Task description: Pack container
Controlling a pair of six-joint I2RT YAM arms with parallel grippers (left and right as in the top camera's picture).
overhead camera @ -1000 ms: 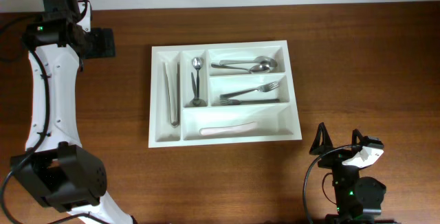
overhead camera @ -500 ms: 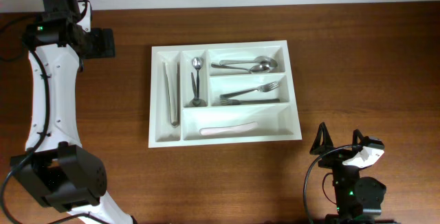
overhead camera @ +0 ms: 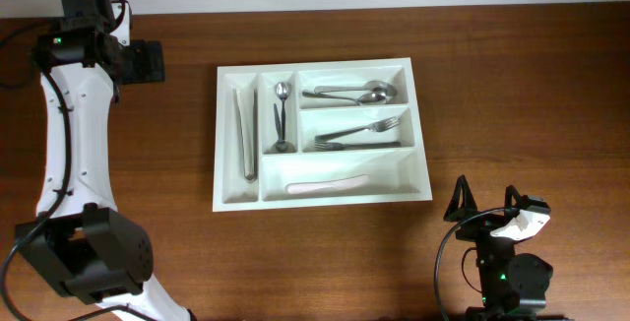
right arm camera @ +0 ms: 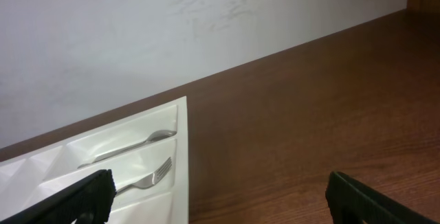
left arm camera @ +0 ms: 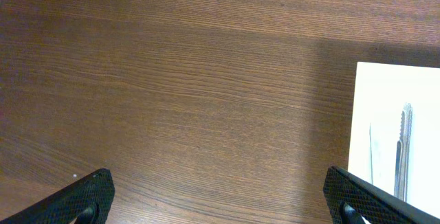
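The white cutlery tray [overhead camera: 421, 124] lies mid-table. Metal tongs [overhead camera: 244, 132] lie in the left upright slot, a spoon [overhead camera: 282, 114] in the second. Spoons [overhead camera: 354, 93] fill the top long slot, forks [overhead camera: 359, 132] the middle one, a white utensil [overhead camera: 325, 183] the bottom one. My left gripper [overhead camera: 146, 62] is open and empty over bare wood left of the tray; its view shows the tray's edge [left arm camera: 385, 128] and the tongs [left arm camera: 402, 148]. My right gripper [overhead camera: 485, 206] is open and empty by the tray's front right corner; its view shows the tray [right arm camera: 180, 148] and a fork [right arm camera: 148, 178].
The brown wooden table [overhead camera: 512, 85] runs to a white wall [right arm camera: 172, 25] at the back. The left arm [overhead camera: 64, 144] stretches along the table's left side. The right arm's base [overhead camera: 507, 272] sits at the front edge.
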